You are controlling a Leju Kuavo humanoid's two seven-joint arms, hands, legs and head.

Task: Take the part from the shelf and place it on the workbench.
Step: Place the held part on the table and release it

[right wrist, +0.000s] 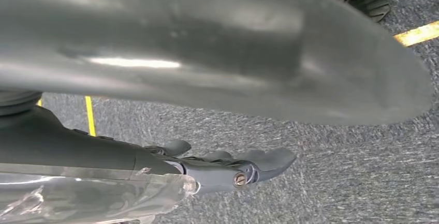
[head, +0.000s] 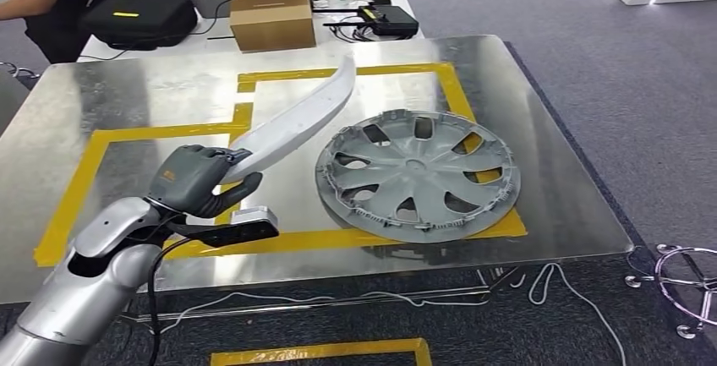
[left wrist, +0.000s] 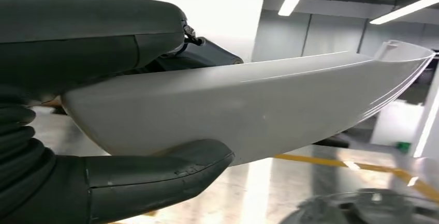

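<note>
Diagonally, curved part, tip toward cardboard box.

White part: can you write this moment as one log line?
left hand grips white part | above workbench | hubcap beside | right hand empty

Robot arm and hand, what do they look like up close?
The left arm is shiny silver and rounded, with a black cable looping beside it. The left hand is dark grey with a small orange mark on its back and thick, smooth fingers. The right hand is dark grey too, with a small round screw.
</note>
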